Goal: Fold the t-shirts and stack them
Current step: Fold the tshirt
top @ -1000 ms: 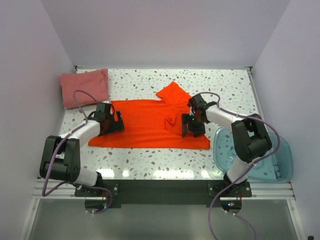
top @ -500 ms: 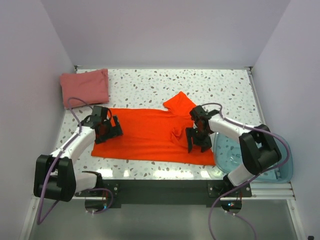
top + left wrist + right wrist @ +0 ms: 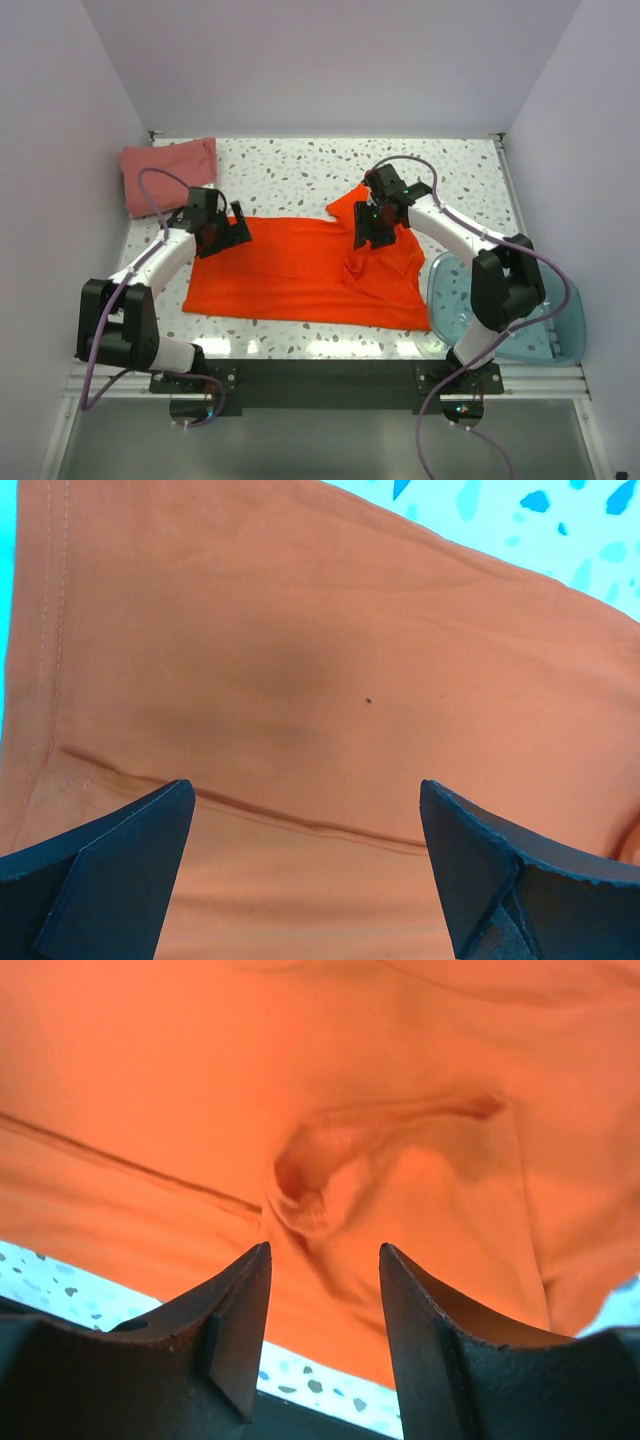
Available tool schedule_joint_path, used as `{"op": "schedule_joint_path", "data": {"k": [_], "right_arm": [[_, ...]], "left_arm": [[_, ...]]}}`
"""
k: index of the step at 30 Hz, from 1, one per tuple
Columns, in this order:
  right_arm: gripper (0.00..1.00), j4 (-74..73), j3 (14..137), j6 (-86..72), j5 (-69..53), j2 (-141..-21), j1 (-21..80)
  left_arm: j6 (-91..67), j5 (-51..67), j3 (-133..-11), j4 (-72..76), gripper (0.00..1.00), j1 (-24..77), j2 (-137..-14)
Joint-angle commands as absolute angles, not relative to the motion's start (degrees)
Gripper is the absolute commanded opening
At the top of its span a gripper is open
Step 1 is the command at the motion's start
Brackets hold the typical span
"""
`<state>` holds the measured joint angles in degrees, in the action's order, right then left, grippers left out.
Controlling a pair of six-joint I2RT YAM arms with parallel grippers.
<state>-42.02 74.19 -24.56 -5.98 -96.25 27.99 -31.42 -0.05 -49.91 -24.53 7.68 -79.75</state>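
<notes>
Currently spread across the worktop (image 3: 450,180): orange-red t-shirt (image 3: 290,275), right side rumpled. Released wide above its left edge: left tool (image 3: 305,790). Part-open over a pucker (image 3: 320,1175) by the sleeve: right tool (image 3: 325,1255), nothing seen pinched. Risks a crooked fold if closed on that bunched layer alone; may drag the hem into blue tub (image 3: 545,320) just beside. Folded pink-red t-shirt (image 3: 168,175) well apart, far-left corner, not obstructing.

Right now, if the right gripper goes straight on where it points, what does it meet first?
The orange-red t-shirt: the right gripper points at its puckered fold. How far off the cloth is, I can't tell.
</notes>
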Motion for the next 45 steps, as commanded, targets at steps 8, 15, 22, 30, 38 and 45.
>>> {"op": "schedule_joint_path", "data": {"k": [8,15,22,30,38,45], "right_arm": [[0.47,-36.82,75.94,-24.26,-9.15,-102.04,30.14],[0.48,-35.95,68.21,-25.57,-6.07,-96.42,31.03],[0.47,-34.80,63.72,-26.02,-5.10,-94.31,31.03],[0.43,-33.22,64.42,-26.54,-2.38,-98.61,31.55],[0.41,-34.54,70.13,-27.24,-0.27,-104.32,32.70],[0.41,-36.91,74.09,-30.14,6.23,-104.94,32.78]], "left_arm": [[-29.09,-2.20,-47.37,-18.46,1.00,7.91,-83.76],[-28.92,-2.37,-42.81,-16.70,1.00,8.00,-83.32],[-28.65,-1.93,-40.17,-15.73,1.00,7.91,-83.58],[-28.30,-1.76,-37.36,-15.29,1.00,7.91,-82.62],[-28.39,-2.20,-35.25,-15.47,1.00,8.00,-80.95],[-28.04,-2.81,-34.19,-15.73,1.00,7.91,-79.98]]}}
